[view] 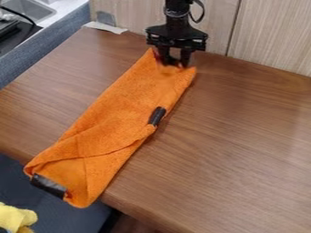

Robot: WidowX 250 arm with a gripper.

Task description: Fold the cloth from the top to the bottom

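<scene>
- Right at the top end of the orange cloth (124, 107), by the short edge: place to find the gripper (173, 63), pointing down.
- Open, going by the gap between the two fingers; hard to tell whether touching the cloth or just above.
- From the gripper, look down and to the left in the view to follow the cloth all the way: long, thin, and lying on a slant.
- Lying on the brown desk (243, 118), with the low end poking out past the near edge.
- Partway down, on the right side, see a small black patch (157, 116); at the low end, see a black strip (48, 185).
- Looks not folded top to bottom, with the cloth still to be pinched at the top.
- Next, likely need to grab the top edge, lift a little, and go along that same long slant, down and left, to the low end.
- Going straight down the view instead could make a crooked fold.
- Pulling too hard could slide the cloth off the near edge.
</scene>
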